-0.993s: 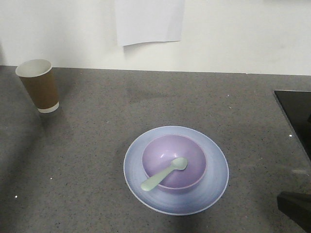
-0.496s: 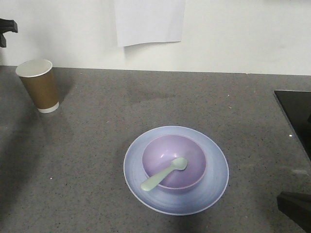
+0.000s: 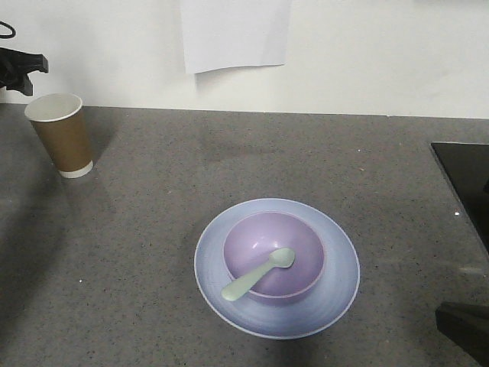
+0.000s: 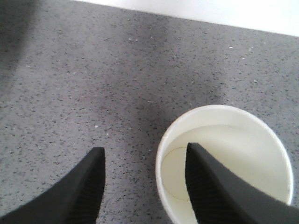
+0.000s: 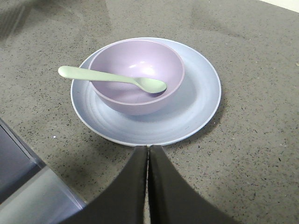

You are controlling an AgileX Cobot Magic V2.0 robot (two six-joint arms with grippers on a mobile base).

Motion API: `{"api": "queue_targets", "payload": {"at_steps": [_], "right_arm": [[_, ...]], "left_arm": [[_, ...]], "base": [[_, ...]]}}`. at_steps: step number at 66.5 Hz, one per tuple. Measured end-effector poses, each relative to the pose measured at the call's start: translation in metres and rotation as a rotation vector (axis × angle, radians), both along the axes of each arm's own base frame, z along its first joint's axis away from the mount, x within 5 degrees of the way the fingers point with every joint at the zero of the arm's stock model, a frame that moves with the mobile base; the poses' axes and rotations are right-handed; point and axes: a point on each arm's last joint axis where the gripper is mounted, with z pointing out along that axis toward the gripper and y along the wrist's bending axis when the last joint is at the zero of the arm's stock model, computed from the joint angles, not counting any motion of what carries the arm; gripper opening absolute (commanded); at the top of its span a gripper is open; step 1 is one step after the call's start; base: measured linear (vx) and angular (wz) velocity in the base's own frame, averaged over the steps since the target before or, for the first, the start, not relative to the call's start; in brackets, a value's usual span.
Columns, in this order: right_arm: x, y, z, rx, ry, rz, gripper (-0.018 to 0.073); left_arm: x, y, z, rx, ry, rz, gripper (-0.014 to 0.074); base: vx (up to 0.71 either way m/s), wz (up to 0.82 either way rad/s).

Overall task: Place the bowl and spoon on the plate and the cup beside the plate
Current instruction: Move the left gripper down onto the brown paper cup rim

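The brown paper cup (image 3: 61, 134) stands upright at the far left of the grey counter, well apart from the plate. My left gripper (image 3: 27, 65) hovers just above and left of it. From the left wrist view this gripper (image 4: 145, 149) is open. One finger is over the cup's (image 4: 233, 140) white inside and the other over the counter, nothing touching. The lavender bowl (image 3: 294, 237) sits in the middle of the pale blue plate (image 3: 336, 290). The mint spoon (image 3: 256, 275) leans in the bowl, handle over its rim. My right gripper (image 5: 148, 148) is shut and empty, high above the counter to the right of the plate.
A black panel (image 3: 466, 183) lies at the counter's right edge. A dark part of the right arm (image 3: 462, 325) shows at the bottom right. A white sheet (image 3: 233, 34) hangs on the back wall. A grey block (image 5: 28, 186) lies left of the right gripper.
My left gripper has entered the front view at the top left and moved right, closer above the cup. Plate, bowl, spoon and cup have not moved.
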Motion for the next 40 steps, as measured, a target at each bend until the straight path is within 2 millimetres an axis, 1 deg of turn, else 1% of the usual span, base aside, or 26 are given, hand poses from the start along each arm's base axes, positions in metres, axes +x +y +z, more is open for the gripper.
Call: {"api": "queue_targets", "payload": {"at_steps": [40], "right_arm": [[0.000, 0.000, 0.000, 0.001, 0.004, -0.001, -0.0004]], "left_arm": [[0.018, -0.002, -0.046, -0.046, 0.103, -0.020, 0.0363]], "base": [[0.00, 0.00]]}}
